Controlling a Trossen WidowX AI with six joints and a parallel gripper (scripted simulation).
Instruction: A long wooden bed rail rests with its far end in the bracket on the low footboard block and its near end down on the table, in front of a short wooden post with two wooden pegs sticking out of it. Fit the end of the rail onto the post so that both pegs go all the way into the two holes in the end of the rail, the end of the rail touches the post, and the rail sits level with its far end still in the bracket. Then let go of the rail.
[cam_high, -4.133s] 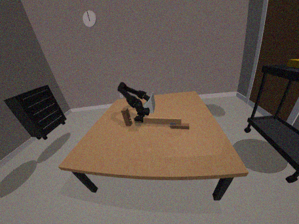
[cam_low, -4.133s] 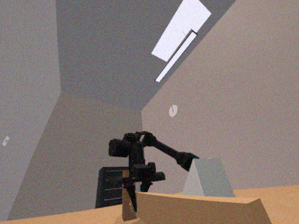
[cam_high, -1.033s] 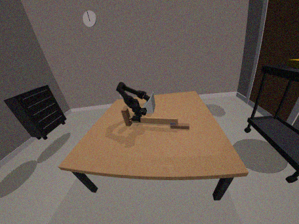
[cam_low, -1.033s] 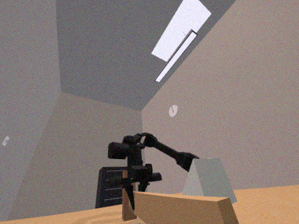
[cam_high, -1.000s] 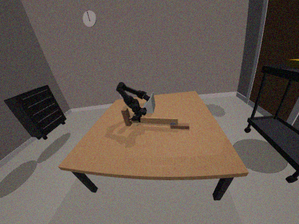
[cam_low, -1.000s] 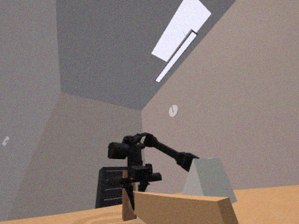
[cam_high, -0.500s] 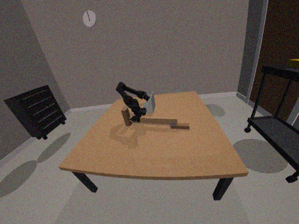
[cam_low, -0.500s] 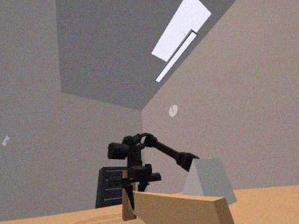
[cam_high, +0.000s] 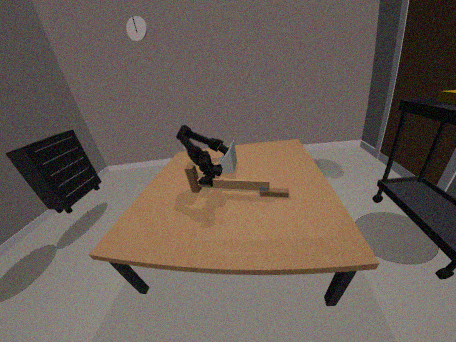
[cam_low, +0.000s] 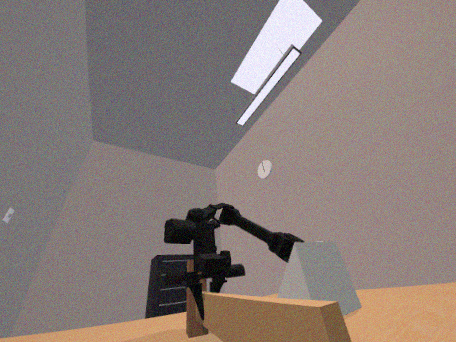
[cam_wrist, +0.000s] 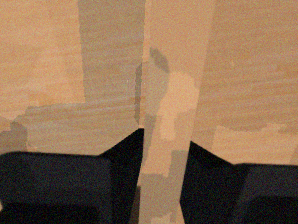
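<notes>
The long wooden rail (cam_high: 242, 185) (cam_low: 272, 316) (cam_wrist: 182, 30) runs between the post and the footboard block, looking close to level. My gripper (cam_high: 206, 182) (cam_low: 210, 299) (cam_wrist: 155, 134) is shut on the rail near its post end, one finger on each side. The short wooden post (cam_high: 191, 179) (cam_low: 191, 312) stands upright just beyond the gripper. The gripper hides the rail's end, so the pegs, the holes and any gap at the post cannot be seen. The rail's far end is at the bracket (cam_high: 264, 189) on the low footboard block (cam_high: 281, 193); its exact seating is too small to tell.
A pale grey wedge-shaped block (cam_high: 229, 159) (cam_low: 327, 272) stands on the table (cam_high: 235, 240) behind the rail, close to the arm. A black drawer cabinet (cam_high: 60, 167) and a black cart (cam_high: 420, 200) stand on the floor away from the table.
</notes>
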